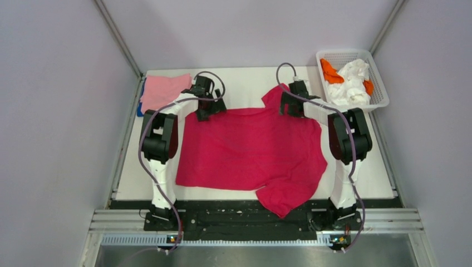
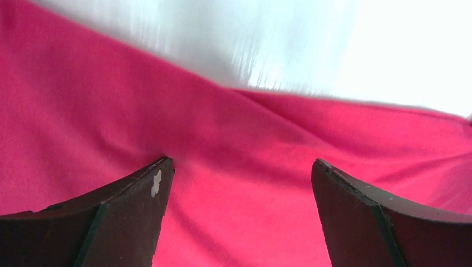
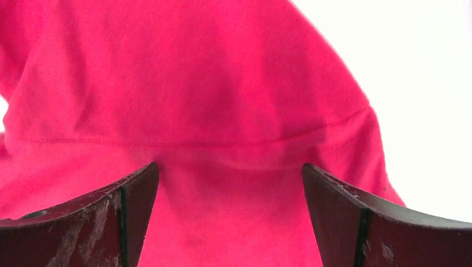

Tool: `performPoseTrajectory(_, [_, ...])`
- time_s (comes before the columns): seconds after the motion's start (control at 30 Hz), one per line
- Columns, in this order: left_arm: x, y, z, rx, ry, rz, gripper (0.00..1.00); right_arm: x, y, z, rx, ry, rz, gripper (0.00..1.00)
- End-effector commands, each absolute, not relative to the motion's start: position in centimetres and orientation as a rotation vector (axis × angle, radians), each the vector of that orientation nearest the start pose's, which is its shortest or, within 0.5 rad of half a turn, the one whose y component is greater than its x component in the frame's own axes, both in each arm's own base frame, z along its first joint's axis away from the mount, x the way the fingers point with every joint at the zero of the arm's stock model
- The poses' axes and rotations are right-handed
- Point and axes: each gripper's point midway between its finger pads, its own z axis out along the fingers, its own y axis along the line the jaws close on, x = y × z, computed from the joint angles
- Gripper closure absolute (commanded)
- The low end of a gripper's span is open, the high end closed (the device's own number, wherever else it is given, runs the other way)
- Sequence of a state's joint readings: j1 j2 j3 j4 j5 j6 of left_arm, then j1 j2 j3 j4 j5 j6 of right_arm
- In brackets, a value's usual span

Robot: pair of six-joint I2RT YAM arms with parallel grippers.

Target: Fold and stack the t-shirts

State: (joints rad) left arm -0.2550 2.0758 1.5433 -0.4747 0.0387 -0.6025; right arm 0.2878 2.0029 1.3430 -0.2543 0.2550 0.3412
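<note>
A large crimson-red t-shirt (image 1: 250, 153) lies spread across the white table, one sleeve hanging over the near edge. A folded light pink t-shirt (image 1: 164, 90) rests at the far left corner, with a sliver of deep blue t-shirt (image 1: 140, 105) showing under its left side. My left gripper (image 1: 210, 109) stands open over the red shirt's far left edge; red cloth (image 2: 239, 183) fills the gap between its fingers. My right gripper (image 1: 293, 105) stands open over the far right part by a sleeve, with red cloth (image 3: 231, 189) below its spread fingers. Neither holds anything.
A white basket (image 1: 374, 78) with white and orange cloths sits off the table's far right corner. Grey walls close in both sides. Bare white table (image 1: 245, 83) shows beyond the red shirt and along its left and right sides.
</note>
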Motion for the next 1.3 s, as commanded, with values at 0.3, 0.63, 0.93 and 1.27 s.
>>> performPoseTrajectory(0.3, [51.6,-14.5,3.0,-0.483,2.568,-0.258,0.02,52.3,6.3,0.5,0.33,2.499,-0.024,0.01])
performPoseTrajectory(0.63, [53.6,-16.2,3.3,-0.478,2.556,-0.38,0.02,57.5,4.7,1.4,0.301,2.454,-0.046,0.01])
performPoseTrajectory(0.93, [56.0,-16.6,10.4,-0.409,2.418,-0.417,0.02,60.1,6.7,7.0,0.183,2.346,0.052,0.01])
performPoseTrajectory(1.27, [43.5,-13.8,17.3,-0.456,2.348,-0.327,0.01,51.6,11.0,19.5,0.065,2.142,0.054,0.01])
